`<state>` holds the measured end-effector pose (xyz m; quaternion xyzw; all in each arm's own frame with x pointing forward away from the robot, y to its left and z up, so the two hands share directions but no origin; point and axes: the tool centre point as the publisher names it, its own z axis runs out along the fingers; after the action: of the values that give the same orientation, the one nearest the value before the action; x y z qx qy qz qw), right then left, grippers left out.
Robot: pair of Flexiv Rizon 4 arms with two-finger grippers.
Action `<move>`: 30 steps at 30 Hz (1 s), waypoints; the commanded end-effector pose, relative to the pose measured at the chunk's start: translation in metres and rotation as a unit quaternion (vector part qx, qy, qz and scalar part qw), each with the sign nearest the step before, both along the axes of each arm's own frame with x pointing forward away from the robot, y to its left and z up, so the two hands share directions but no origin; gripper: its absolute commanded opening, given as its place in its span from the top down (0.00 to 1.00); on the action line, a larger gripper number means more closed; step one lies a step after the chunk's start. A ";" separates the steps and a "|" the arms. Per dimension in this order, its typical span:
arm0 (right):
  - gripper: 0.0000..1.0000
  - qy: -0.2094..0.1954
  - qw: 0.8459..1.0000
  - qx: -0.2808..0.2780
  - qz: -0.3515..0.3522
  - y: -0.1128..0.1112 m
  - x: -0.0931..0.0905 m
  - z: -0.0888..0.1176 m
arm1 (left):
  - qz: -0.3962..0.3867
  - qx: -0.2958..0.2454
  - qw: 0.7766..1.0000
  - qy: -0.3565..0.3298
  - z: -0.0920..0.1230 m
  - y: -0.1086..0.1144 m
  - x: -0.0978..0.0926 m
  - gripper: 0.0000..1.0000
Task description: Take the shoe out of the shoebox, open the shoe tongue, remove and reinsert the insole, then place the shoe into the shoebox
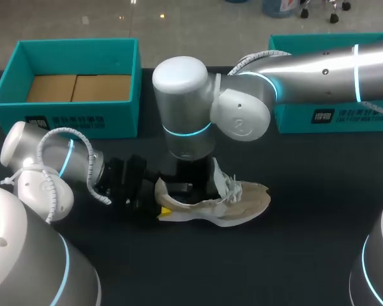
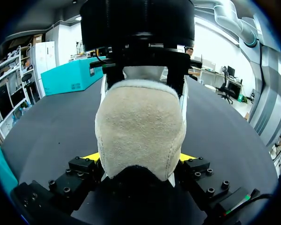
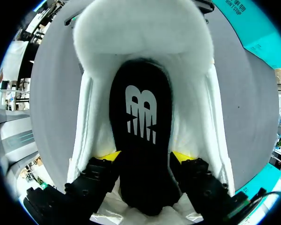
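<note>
The open teal cardboard shoebox (image 1: pixel 118 121) sits back left on the black table (image 1: pixel 306 255). In front of it, our left gripper (image 2: pixel 139 158) is clamped on the heel of the beige suede sneaker (image 2: pixel 140 126), with a yellow tip on each side. The sneaker stands on its sole, toe pointing right. Our right gripper (image 3: pixel 144 157) dips into it from above and pinches the black insole (image 3: pixel 140 108) by its edges.

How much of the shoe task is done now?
Done: the shoe lies on the table, out of the shoebox. In hand: the left tool clamps its heel while the right tool grips the black insole inside the opening; removing or reinserting, I cannot tell. Left: seating the insole and boxing the shoe.
</note>
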<state>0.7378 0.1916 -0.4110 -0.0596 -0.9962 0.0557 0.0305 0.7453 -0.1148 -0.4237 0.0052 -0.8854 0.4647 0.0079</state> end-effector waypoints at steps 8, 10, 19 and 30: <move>0.61 0.022 0.999 -0.024 0.001 0.008 -0.005 -0.078 | 0.002 0.001 1.000 -0.001 -0.002 -0.001 0.002 1.00; 0.64 0.024 0.999 -0.023 -0.002 0.006 -0.007 -0.079 | 0.002 0.001 1.000 -0.001 -0.002 -0.001 0.002 1.00; 1.00 0.032 0.999 -0.022 -0.008 0.002 -0.013 -0.080 | 0.002 0.001 1.000 -0.001 -0.002 -0.001 0.002 1.00; 1.00 -0.013 0.999 0.017 -0.028 -0.014 -0.009 -0.024 | 0.002 0.001 1.000 -0.001 -0.002 -0.001 0.002 1.00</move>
<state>0.7443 0.1913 -0.4116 -0.0866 -0.9940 0.0581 0.0336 0.7444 -0.1134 -0.4232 0.0052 -0.8854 0.4647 0.0080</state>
